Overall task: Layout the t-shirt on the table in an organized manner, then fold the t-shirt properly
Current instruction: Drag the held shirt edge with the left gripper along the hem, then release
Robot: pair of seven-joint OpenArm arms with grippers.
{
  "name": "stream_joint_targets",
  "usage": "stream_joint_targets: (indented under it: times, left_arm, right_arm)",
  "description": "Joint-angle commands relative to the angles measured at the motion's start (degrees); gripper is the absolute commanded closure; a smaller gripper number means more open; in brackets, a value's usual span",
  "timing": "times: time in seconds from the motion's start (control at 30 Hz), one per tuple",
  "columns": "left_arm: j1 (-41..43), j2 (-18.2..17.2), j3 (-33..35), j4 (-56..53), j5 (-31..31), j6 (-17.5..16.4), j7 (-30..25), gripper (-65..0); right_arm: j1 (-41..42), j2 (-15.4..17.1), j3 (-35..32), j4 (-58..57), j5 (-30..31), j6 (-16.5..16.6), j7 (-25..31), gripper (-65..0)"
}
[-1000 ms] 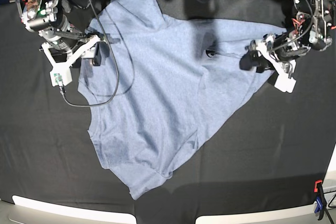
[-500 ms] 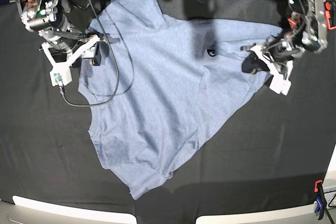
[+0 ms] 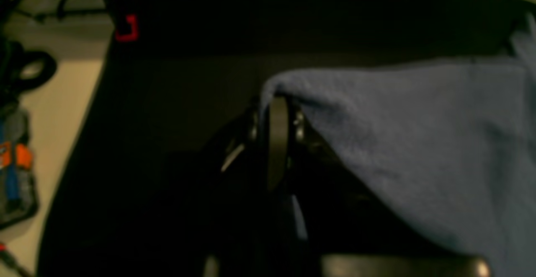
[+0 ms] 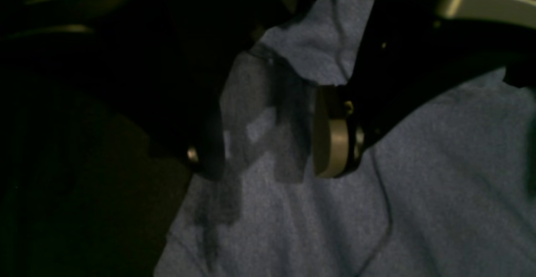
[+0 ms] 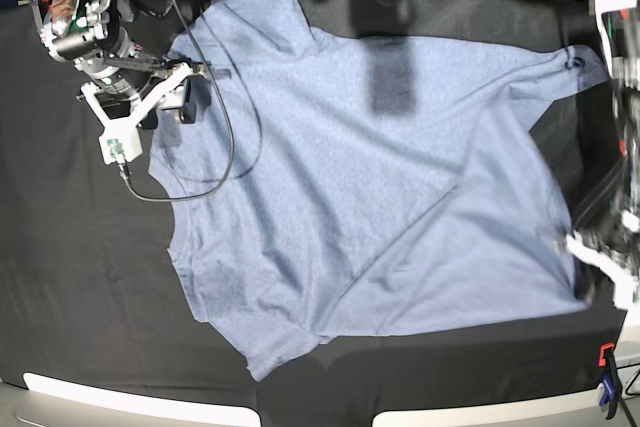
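Across my black-draped table [image 5: 60, 277], clamped red and blue at one corner, the blue-grey t-shirt [image 5: 340, 177] lies spread, creased diagonally. My left gripper [image 3: 276, 113] is clenched on its corner; my right gripper [image 4: 268, 134] stands released over the fabric.

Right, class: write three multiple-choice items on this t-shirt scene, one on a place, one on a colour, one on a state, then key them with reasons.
1. Which part of the t-shirt does the left gripper hold?
A. the middle of the chest
B. an edge of the cloth
C. nothing

2. What colour is the covering on the table?
A. black
B. white
C. green

3. How do the jaws of the right gripper stand?
A. shut on the shirt
B. shut on a cable
C. open, over the cloth

Key:
1 B, since the left wrist view shows the shirt's edge draped over the pinched fingers.
2 A, since dark cloth surrounds the shirt in the base view.
3 C, since the right wrist view shows a gap between the fingers with shirt beneath.
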Motion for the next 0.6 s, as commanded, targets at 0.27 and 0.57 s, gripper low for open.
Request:
stream_joint_targets:
  times: [0.27, 0.57]
  left_arm:
    - [-26.8, -2.0, 7.9, -31.2, 4.3, 0.5, -11.9, 0.0]
    - [-32.2, -1.7, 20.9, -37.9, 8.3, 11.5, -16.2, 0.0]
  right_arm:
    - [0.2, 0.4, 0.2, 0.9, 0.4, 0.7, 1.1, -32.7]
    - [0.2, 0.4, 0.2, 0.9, 0.3, 0.8, 1.1, -32.7]
